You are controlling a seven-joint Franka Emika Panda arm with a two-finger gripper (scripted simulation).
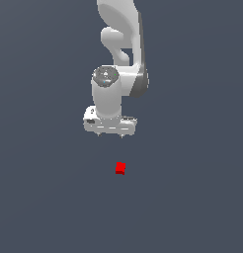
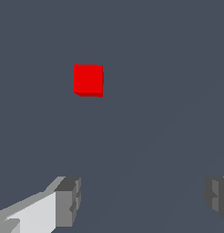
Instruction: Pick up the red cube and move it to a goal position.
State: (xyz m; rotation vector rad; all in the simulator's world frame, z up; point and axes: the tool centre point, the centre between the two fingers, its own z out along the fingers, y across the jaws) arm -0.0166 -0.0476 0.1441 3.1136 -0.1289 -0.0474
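The red cube (image 1: 120, 168) is tiny and lies alone on the dark grey floor, below the arm in the exterior view. In the wrist view the red cube (image 2: 88, 80) lies on the floor, well apart from the fingertips. My white gripper (image 1: 110, 134) hangs above the floor, up and slightly toward the exterior view's left of the cube, not touching it. It is open: the wrist view shows my gripper (image 2: 143, 200) with two grey fingertips (image 2: 68, 200) set wide apart and nothing between them.
A plain dark grey floor (image 1: 192, 197) fills both views. The white arm (image 1: 121, 44) rises from the gripper to the upper edge of the exterior view.
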